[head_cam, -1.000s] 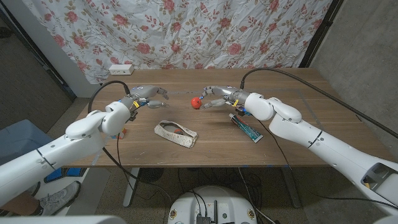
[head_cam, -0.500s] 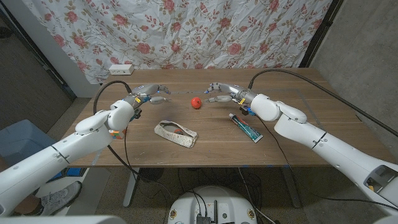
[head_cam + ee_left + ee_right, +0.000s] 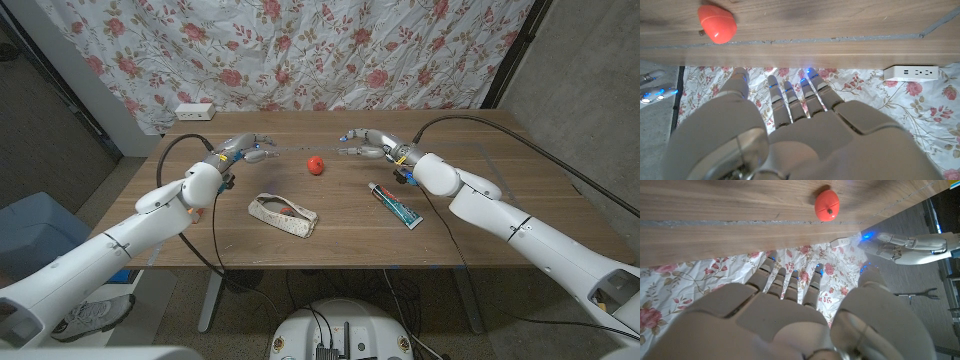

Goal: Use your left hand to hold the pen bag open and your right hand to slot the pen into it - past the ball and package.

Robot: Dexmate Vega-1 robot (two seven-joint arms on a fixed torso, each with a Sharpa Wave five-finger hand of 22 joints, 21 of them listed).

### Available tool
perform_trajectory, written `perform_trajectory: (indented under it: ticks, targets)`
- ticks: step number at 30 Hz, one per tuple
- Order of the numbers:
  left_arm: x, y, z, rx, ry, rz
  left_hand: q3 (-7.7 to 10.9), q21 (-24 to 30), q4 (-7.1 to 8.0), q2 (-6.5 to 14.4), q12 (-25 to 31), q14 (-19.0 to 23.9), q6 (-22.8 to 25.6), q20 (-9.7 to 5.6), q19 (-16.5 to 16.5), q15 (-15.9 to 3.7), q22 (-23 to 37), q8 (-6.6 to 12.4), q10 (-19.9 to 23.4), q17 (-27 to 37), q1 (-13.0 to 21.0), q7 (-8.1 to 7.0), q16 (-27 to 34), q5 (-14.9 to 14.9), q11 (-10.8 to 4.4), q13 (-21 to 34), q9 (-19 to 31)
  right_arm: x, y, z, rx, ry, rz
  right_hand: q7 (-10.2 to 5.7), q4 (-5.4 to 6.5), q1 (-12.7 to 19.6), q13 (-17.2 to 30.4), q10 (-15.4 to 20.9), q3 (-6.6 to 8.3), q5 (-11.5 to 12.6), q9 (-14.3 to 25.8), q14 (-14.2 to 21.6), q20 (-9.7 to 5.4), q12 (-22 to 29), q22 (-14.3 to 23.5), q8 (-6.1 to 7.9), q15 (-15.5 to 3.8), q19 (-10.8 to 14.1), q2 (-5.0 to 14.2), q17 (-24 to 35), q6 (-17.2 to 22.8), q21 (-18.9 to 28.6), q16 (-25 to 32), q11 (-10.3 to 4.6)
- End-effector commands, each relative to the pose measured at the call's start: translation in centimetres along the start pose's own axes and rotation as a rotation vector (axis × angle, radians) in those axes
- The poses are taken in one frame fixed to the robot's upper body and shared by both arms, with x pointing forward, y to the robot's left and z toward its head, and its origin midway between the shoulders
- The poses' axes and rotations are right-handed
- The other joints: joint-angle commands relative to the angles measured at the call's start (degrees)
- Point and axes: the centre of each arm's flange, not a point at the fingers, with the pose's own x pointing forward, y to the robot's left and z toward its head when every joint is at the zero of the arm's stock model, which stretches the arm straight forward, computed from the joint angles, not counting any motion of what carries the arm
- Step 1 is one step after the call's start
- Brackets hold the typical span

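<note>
Hands, left hand (image 3: 248, 150) and right hand (image 3: 366, 145), hang open and holding nothing, with the red ball (image 3: 315, 165) between them.

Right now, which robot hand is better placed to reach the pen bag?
Left. The left robot hand hovers on the same side as the pen bag; the right robot hand is farther off, past the red ball.
</note>
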Motion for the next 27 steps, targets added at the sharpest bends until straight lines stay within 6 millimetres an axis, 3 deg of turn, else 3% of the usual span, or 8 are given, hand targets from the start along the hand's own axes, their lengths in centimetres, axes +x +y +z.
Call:
perform_trajectory:
  ticks: [1, 17, 27]
  targets:
    - [1.0, -0.9, -1.6, -0.165, 0.044, 0.060, 0.22, 0.0, 0.19, 0.4, 0.1, -0.5, -0.7, 0.21, -0.2, -1.00, 0.3, 0.12, -0.4, 0.2, -0.7, 0.02, 0.0, -0.1, 0.16, 0.3, 0.0, -0.2, -1.3, -2.3, 0.101, 0.028, -0.067, 0.09, 0.13, -0.5, 0.1, 0.8, -0.25, -0.2, 0.0, 0.8, 0.21, 0.5, 0.1, -0.45, 0.28, 0.7, -0.03, 0.1, 0.5, 0.5, 0.4, -0.13]
    - [3.1, -2.5, -2.8, -0.340, 0.067, 0.124, 0.61, -0.1, 0.20, 1.3, 0.2, -0.8, -1.9, 0.37, -0.8, -0.46, 0.3, 0.22, -0.8, 0.2, -1.5, -0.03, 0.0, -0.1, 0.60, 0.3, 0.0, -0.6, -1.5, -6.1, 0.257, 0.089, -0.148, 0.41, 0.28, -1.9, 0.0, 2.4, -0.57, -0.6, -0.2, 2.4, 0.09, 0.5, 0.1, -2.11, -0.14, 2.1, 0.63, -0.3, -0.8, 0.6, 0.7, -0.10]
    - [3.2, -3.4, -3.4, -0.418, 0.090, 0.177, 1.04, -0.2, 0.28, 2.3, 0.2, -0.9, -2.4, 0.44, -1.2, -0.25, 0.3, 0.30, -1.0, 0.2, -1.9, 0.09, 0.1, -0.1, 0.78, 0.3, -0.1, -0.7, -1.6, -7.1, 0.317, 0.131, -0.194, 0.58, 0.44, -2.5, 0.0, 2.4, -0.68, -0.8, -0.3, 2.5, 0.05, 0.3, 0.2, -2.66, -0.23, 2.1, 1.02, -0.4, -1.1, 0.4, 0.6, 0.08]
